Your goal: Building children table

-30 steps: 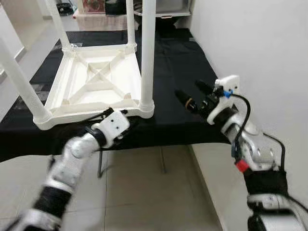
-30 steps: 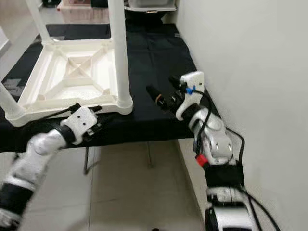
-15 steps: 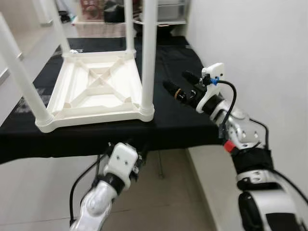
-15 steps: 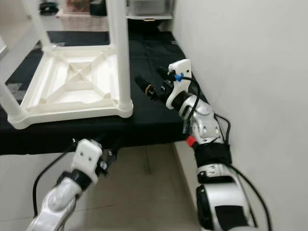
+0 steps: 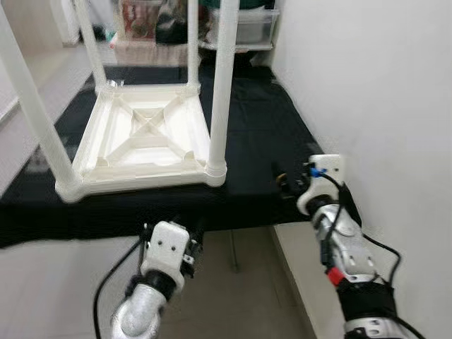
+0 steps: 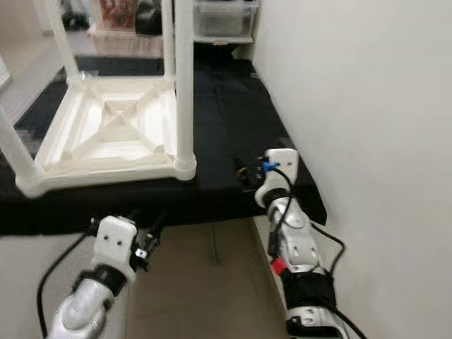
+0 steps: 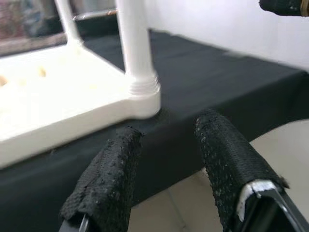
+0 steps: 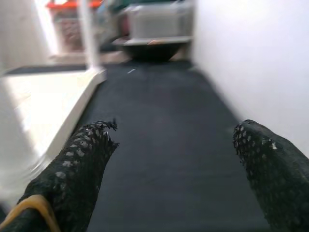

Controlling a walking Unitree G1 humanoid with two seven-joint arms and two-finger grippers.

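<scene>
You held both grippers empty, jaws apart: left gripper in front of the bench edge, right gripper beside the table. Any upward swing risked tipping it.

Upturned table on cloth — centre-left

The four round white plastic legs of the upturned white plastic children's table are running out past the picture's top edge, so their ends are hidden. The stacked boxes and shelf clutter behind are blurring slightly. The left gripper, against the black tablecloth, is plainly showing.
</scene>
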